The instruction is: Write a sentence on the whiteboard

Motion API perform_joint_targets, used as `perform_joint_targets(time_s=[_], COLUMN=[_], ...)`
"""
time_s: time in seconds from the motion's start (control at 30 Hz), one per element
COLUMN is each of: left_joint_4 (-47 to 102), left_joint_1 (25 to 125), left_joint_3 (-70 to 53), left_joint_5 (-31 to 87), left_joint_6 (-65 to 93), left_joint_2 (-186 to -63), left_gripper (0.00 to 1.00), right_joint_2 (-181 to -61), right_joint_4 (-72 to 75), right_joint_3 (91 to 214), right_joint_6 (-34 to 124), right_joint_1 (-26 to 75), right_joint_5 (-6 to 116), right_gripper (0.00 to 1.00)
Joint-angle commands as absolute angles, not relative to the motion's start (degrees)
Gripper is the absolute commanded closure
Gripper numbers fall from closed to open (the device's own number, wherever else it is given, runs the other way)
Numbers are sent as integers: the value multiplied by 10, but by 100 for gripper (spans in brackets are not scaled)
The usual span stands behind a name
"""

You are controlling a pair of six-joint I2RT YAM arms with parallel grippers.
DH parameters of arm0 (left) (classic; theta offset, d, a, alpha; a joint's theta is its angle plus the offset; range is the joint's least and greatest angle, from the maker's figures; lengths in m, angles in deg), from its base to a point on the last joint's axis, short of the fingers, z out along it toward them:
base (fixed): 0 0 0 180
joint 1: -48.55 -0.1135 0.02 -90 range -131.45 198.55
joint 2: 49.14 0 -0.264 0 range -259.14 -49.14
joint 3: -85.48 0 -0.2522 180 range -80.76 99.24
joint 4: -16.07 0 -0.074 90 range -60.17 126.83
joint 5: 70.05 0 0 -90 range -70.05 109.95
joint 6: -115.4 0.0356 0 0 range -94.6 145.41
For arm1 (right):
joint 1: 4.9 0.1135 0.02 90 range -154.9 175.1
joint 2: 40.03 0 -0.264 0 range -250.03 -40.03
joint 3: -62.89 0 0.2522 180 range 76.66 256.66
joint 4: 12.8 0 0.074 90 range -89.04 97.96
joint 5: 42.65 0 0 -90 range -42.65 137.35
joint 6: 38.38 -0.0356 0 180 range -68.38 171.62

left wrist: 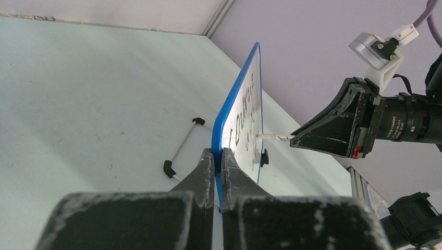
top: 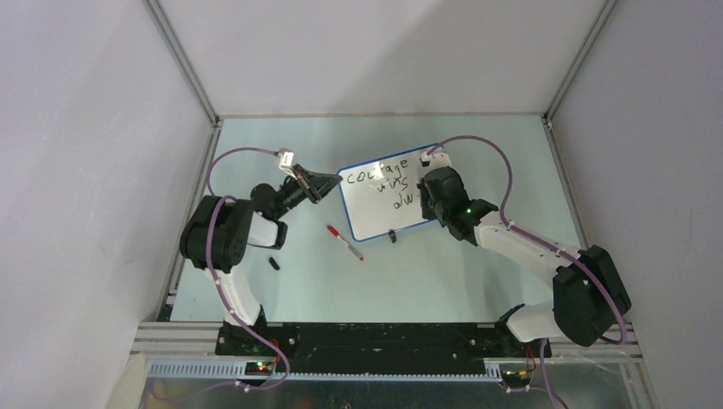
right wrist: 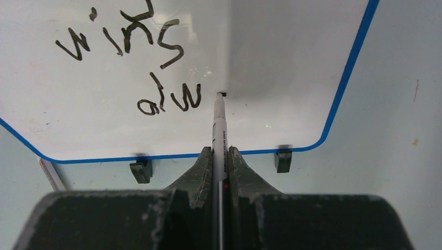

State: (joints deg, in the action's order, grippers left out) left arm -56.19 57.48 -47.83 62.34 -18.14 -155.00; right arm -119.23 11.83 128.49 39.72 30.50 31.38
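White-and-red pen (top: 344, 243) lies on the table (top: 460, 281) just in front of the whiteboard (top: 368, 223). Left gripper (left wrist: 219, 152) is clamped on the board's blue side edge. Right gripper (right wrist: 220, 152) is clenched on a marker (right wrist: 219, 122), tip touching the board right of "alw". The sentence (top: 384, 183) reads "courage wins alw", board propped tilted mid-table.

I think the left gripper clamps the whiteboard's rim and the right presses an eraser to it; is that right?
The left gripper clamps the whiteboard's rim, but the right gripper presses a marker, not an eraser, to it (right wrist view).
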Motion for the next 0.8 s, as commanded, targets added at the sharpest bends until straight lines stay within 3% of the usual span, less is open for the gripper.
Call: perform_joint_targets(time_s=[0.0,0.77], left_joint_4=[-579,-579], left_joint_1=[573,573], left_joint_3=[-485,-486], left_joint_5=[636,637], left_joint_6=[-154,-153], left_joint_2=[-1540,-1539], left_gripper=[100,100], right_joint_2=[-1199,-1209], right_joint_4=[94,143], right_joint_3=[1306,1306], right_joint_6=[401,403], right_joint_1=[308,326], right_joint_5=[334,288], right_gripper=[100,100])
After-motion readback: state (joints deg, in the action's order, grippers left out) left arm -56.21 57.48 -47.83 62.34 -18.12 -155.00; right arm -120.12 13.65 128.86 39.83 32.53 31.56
